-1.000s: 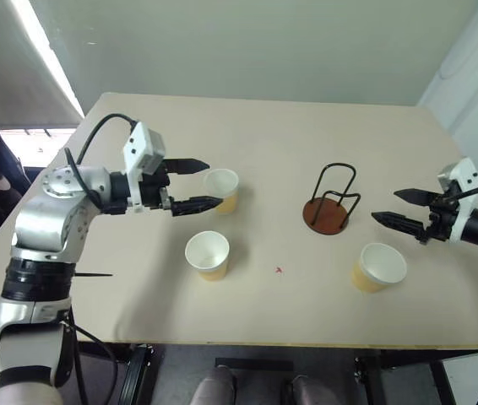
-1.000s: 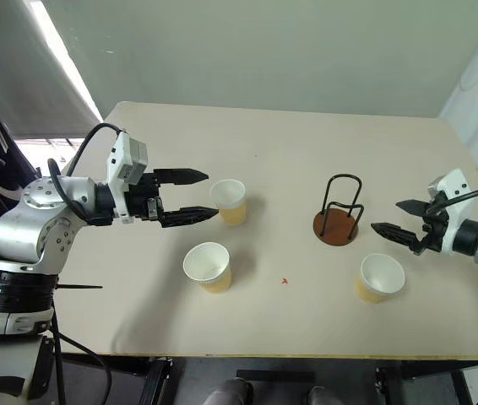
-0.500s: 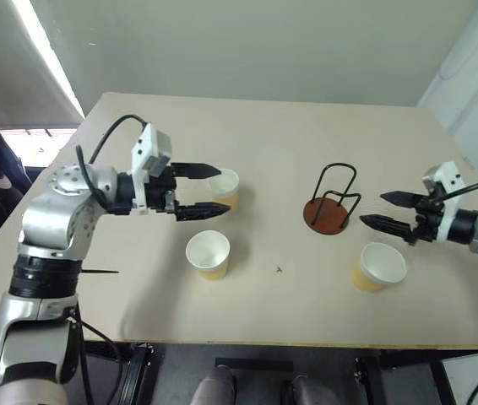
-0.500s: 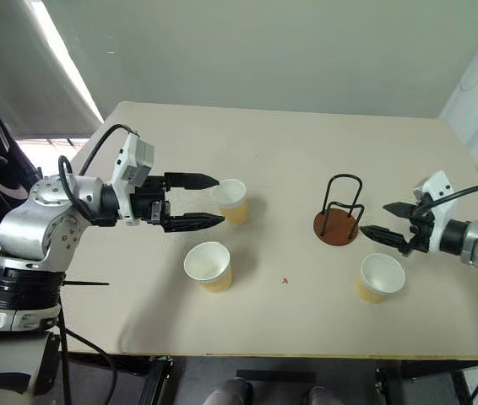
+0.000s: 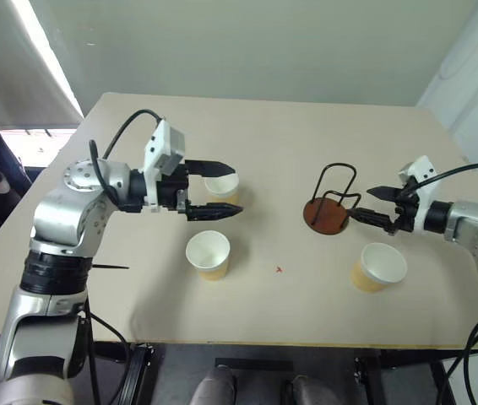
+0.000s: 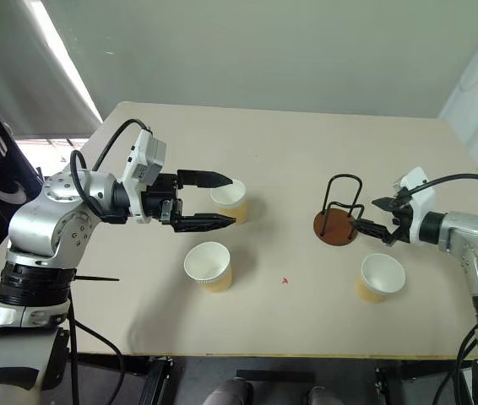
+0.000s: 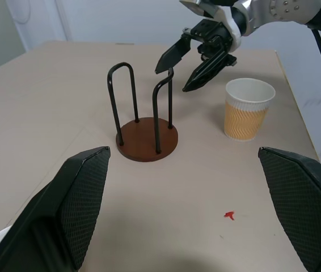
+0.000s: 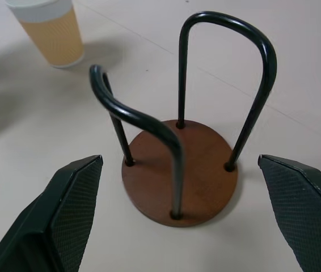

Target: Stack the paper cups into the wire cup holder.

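Left eye view shows the wire cup holder [image 5: 330, 202] empty, right of centre on the counter [image 5: 273, 135], with all three paper cups [image 5: 208, 254] standing apart from it: two at the left, one near the front right. The right hand [image 5: 372, 206], fingers spread and empty, sits just beside the wire loops; a careless advance could knock the holder over. The left hand [image 5: 222, 187], also spread and empty, is well above the table, with no cup between its fingers

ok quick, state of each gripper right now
left gripper: open, holding nothing, well above the table.
right gripper: open, holding nothing, by the wire cup holder.
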